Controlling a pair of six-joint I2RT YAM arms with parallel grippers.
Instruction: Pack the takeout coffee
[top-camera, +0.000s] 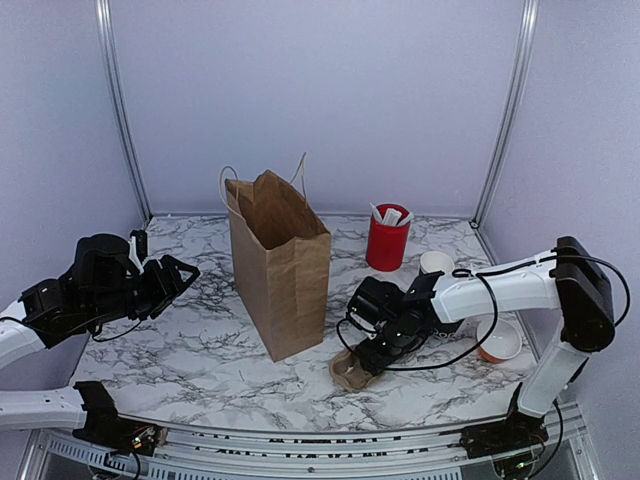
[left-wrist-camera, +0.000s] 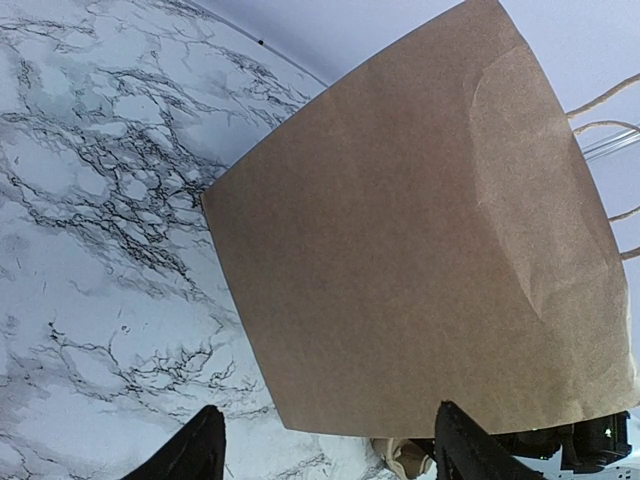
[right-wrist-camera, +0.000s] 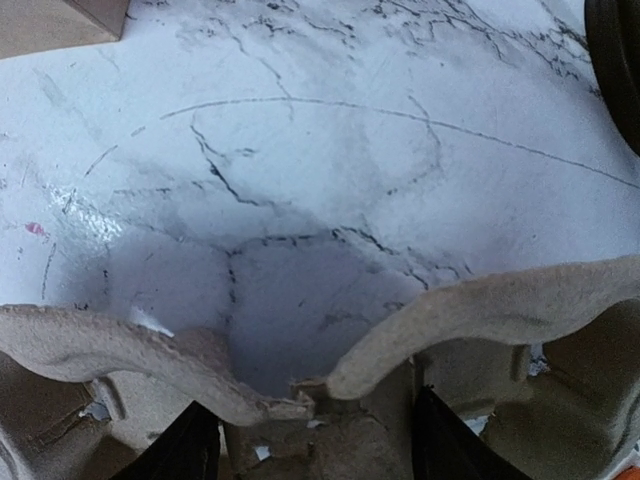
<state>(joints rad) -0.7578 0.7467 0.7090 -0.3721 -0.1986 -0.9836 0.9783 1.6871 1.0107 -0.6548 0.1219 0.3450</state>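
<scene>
Marble table: filled the lower half of the top view.
Brown paper bag: stood upright at centre, mouth open.
Left gripper: hung at left of frame, well apart from the bag and pointed at it. Its jaws were spread with nothing between them.
Right gripper: sat low, right of the bag's base, on the pulp cup carrier. Its fingers stood astride the carrier's centre ridge. We could not tell whether they pressed it.
Red tub: stood upright, right of the bag and toward the back.
Orange bowl: sat at far right.
Small cup: white inside showing, it stood between tub and bowl, just behind the right arm. We could not tell whether this was the takeout coffee.
</scene>
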